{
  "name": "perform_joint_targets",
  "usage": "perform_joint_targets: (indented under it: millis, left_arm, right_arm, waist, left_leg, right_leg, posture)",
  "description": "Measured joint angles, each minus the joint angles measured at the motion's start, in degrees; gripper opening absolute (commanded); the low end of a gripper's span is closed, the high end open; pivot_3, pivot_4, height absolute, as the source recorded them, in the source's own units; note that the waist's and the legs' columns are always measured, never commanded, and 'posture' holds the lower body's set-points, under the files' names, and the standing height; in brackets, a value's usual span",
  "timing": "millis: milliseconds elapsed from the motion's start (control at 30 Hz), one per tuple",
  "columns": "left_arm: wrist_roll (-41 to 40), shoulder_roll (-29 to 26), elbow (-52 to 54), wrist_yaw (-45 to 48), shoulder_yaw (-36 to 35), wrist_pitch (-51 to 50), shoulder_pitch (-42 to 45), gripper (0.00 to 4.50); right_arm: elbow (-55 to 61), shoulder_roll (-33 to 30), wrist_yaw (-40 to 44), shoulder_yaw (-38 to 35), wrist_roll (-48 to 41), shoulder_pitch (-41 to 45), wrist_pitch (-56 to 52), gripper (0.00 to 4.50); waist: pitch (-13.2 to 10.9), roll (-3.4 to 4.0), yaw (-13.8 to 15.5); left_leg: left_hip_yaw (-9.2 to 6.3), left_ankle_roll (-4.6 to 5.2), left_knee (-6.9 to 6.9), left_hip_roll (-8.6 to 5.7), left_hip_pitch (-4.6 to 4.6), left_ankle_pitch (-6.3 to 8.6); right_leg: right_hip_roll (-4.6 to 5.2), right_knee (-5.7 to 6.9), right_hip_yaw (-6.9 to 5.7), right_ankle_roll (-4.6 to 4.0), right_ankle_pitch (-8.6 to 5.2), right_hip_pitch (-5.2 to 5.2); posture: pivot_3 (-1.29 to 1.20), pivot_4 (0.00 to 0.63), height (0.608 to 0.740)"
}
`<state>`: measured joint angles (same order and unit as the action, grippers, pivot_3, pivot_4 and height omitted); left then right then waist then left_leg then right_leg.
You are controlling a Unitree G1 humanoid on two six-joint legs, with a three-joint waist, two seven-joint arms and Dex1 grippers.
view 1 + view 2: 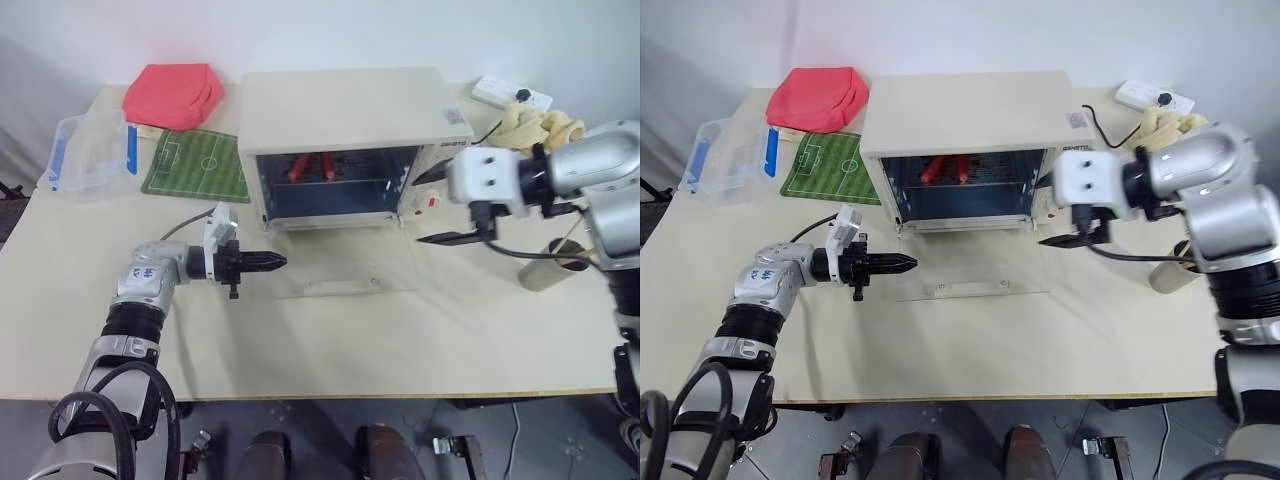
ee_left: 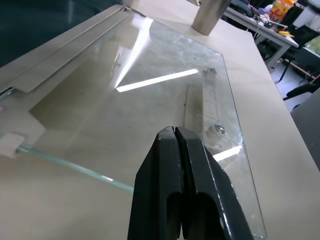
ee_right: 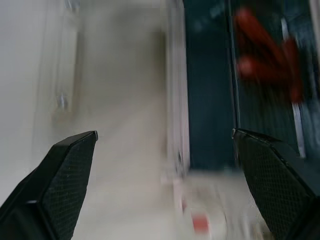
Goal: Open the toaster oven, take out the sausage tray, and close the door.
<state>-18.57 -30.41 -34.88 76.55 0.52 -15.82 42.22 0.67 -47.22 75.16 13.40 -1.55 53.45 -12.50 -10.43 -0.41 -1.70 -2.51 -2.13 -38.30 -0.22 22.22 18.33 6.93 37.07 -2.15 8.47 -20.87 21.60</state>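
Note:
The cream-white toaster oven (image 1: 345, 110) stands at the back middle of the table. Its glass door (image 1: 300, 268) lies folded down flat on the tabletop, bar handle (image 1: 343, 287) toward me. Inside, red sausages (image 1: 312, 166) lie on the sausage tray (image 1: 330, 181), whose metal is hard to make out in the dark cavity. My left gripper (image 1: 282, 262) is shut and empty, pointing sideways at the door's left edge just above the glass (image 2: 165, 100). My right gripper (image 1: 432, 207) hangs open and empty in front of the oven's right side, by the knobs.
A clear plastic box with blue clips (image 1: 85, 150), a green pitch mat (image 1: 197, 163) and a red pouch (image 1: 173, 95) lie back left. A power strip (image 1: 510, 95) and a crumpled yellow cloth (image 1: 540, 125) sit back right. A metal cup (image 1: 552, 265) stands on the right.

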Motion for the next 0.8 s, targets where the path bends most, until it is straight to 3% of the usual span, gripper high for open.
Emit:
perform_joint_targets:
  millis: [100,267,533,667,800]
  left_arm:
    - [-0.3,0.4,1.7,-1.8,-1.4,1.6,-2.0,0.04]
    - [-1.9,1.8,7.3,-9.2,-5.7,1.8,-7.1,0.04]
    - [-7.9,6.0,23.9,-19.5,-10.8,-1.4,-15.5,0.04]
    - [-10.6,5.5,28.6,-19.9,-10.6,-7.3,-18.1,1.16]
    - [-13.9,5.0,32.6,-20.2,-11.0,-11.3,-18.2,2.35]
  right_arm:
    - [2.6,6.4,-7.1,2.6,3.3,-2.5,-1.9,4.50]
    - [2.9,11.8,-17.5,4.3,9.0,-5.4,-1.9,4.50]
    - [-7.5,23.5,-37.5,9.1,22.4,-4.7,-0.3,4.50]
    - [-15.9,28.4,-49.4,10.7,30.1,-1.0,-1.8,4.50]
    - [-18.2,29.5,-53.9,13.0,34.8,-0.5,-1.3,4.50]
  waist:
    - [0.0,0.00,0.0]
    - [0.0,0.00,0.0]
    - [0.0,0.00,-0.3]
    - [0.0,0.01,-0.6]
    - [0.0,0.00,-0.5]
  left_leg:
    - [-0.09,-0.01,-0.08,0.00,0.00,-0.01]
    - [-0.19,0.00,-0.21,-0.11,0.00,0.00]
    - [-0.23,0.00,-0.28,-0.14,-0.01,0.00]
    - [-0.24,-0.01,-0.29,-0.13,-0.02,-0.01]
    - [-0.25,0.00,-0.27,-0.20,-0.01,0.00]
  right_leg:
    - [0.03,0.11,-0.06,0.00,0.00,0.01]
    - [0.24,0.35,-0.29,0.00,0.00,0.05]
    - [0.37,0.50,-0.49,-0.01,0.00,0.08]
    - [0.36,0.55,-0.49,-0.02,-0.01,0.10]
    - [0.43,0.53,-0.48,-0.02,-0.01,0.09]
  posture:
    - [0.00,0.150,0.740]
    - [0.00,0.150,0.740]
    - [0.00,0.150,0.740]
    - [0.00,0.150,0.740]
    - [0.00,0.150,0.740]
